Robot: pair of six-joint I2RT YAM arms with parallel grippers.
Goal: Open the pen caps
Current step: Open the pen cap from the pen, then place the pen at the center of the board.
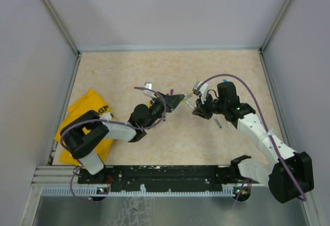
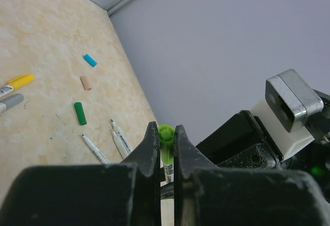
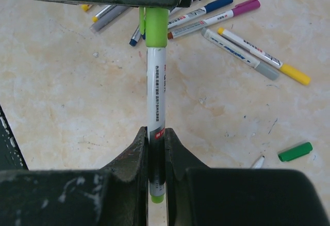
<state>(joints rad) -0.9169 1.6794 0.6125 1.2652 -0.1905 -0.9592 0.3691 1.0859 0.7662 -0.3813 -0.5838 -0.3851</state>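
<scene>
The left gripper (image 2: 165,131) is pressing its fingers tight onto the lime-green cap (image 2: 166,151), and the cap's end is poking out just past the tips. Opposite, the right gripper (image 3: 155,135) is pinching the white barrel of the same pen (image 3: 155,86) near its tail, with a sliver of green sticking out behind the fingers. So both arms are sharing one pen in mid-air over the table (image 1: 216,71), one end each, and that looks like the setup for a straight pull-apart. The pen's long axis is running gripper to gripper, cap end pointing at the left arm, tail at the right. Down below, a dark green cap (image 2: 79,113) and a blue cap (image 2: 89,60) are lying loose beside uncapped pens (image 2: 118,137), while capped pens (image 3: 216,18) are lying in a heap.
</scene>
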